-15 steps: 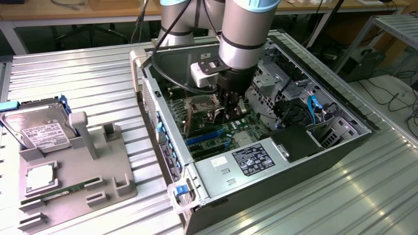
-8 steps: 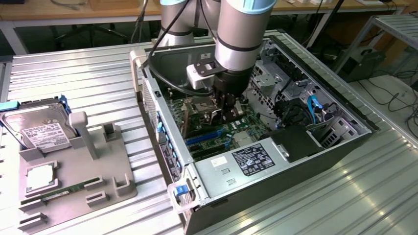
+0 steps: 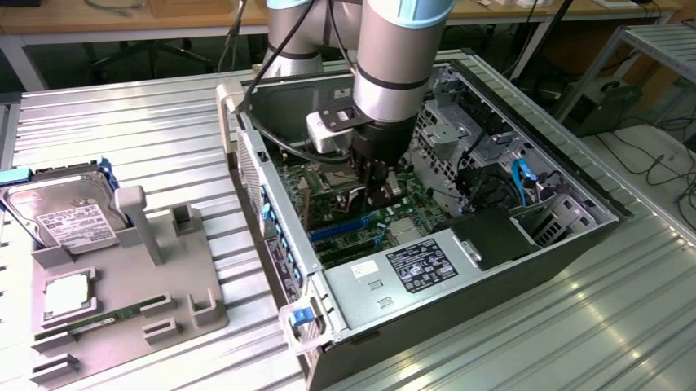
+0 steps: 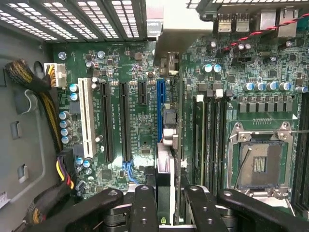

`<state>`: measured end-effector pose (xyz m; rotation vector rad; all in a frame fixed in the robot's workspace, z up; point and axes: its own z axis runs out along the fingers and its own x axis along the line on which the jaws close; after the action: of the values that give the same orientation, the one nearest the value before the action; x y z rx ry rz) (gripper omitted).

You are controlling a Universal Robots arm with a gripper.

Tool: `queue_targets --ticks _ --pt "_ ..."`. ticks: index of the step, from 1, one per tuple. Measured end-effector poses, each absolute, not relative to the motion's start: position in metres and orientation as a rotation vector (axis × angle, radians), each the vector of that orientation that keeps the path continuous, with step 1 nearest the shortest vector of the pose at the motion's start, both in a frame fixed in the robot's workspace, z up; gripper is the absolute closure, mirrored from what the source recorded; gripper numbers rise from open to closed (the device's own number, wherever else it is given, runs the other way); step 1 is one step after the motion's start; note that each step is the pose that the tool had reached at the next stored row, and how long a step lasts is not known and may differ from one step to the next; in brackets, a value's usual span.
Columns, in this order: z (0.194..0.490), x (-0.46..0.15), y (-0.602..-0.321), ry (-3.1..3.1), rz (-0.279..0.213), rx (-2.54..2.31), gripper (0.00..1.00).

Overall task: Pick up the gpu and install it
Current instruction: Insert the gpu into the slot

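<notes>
Gpu (image 3: 376, 189) is sitting edge-on between the jaws (image 3: 377, 195), which are grasping it tight. In the exterior view, the arm is reaching down into the open computer case (image 3: 566, 236), and the card is hanging low over the green motherboard (image 3: 326, 175), close to the blue slot (image 3: 339, 230). The metal drive cage (image 3: 462, 122) is standing on the exterior view's right, and the case wall (image 3: 253, 163) is rising on the left, so the room around the jaws is tight. On the table (image 3: 152, 122) outside, a grey tray (image 3: 130, 277) is holding a hard drive (image 3: 68, 213).

In the wrist view, the gpu (image 4: 165, 174) is showing as a thin strip running straight out from the jaws (image 4: 165, 203). Its long side is lining up with the blue slot (image 4: 161, 108), which is lying right ahead of it. Black slots (image 4: 124, 121) are sitting on one side and the RAM slots (image 4: 207, 140) on the other. The empty processor socket (image 4: 263, 159) is farther off.
</notes>
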<state>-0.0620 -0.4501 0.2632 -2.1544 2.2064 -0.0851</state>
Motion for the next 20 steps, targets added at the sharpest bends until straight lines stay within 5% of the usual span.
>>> queue_targets --ticks 20 --pt "0.258 -0.074 -0.460 2.201 -0.043 -2.147 0.73"
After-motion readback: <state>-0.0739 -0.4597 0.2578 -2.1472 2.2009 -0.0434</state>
